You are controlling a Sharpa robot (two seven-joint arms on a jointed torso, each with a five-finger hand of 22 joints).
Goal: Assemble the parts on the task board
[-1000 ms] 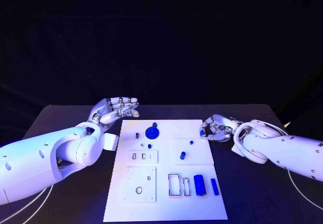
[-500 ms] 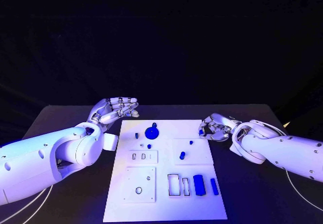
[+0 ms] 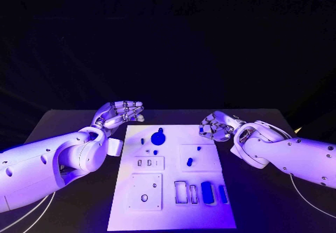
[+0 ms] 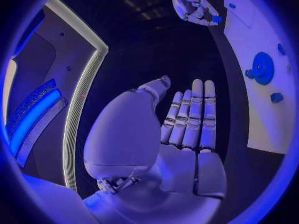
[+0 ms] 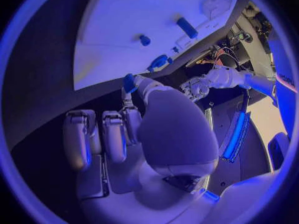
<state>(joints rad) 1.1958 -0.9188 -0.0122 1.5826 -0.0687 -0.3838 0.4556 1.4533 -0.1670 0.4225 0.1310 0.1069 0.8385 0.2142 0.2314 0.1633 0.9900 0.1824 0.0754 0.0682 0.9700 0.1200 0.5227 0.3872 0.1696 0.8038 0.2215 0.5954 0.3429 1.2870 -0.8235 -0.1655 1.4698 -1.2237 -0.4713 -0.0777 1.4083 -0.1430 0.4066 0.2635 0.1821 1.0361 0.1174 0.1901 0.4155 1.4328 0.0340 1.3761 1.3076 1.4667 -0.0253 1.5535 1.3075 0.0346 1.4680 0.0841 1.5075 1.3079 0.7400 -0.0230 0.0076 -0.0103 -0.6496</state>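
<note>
On the task board [image 3: 171, 213], most of the work looks undone. At its near right corner two long blue parts [image 3: 207, 192] lie loose beside open slots; toward the middle a short blue peg [image 3: 190, 161] stands in a raised block. Near the far edge sits the blue gear [image 3: 158, 138]. Just off the far right corner, the right hand [image 3: 214, 127] pinches a small blue part [image 5: 129, 82] at its fingertips. Beside the far left corner, the left hand [image 3: 119, 114] hangs empty, fingers gently curved and together
</note>
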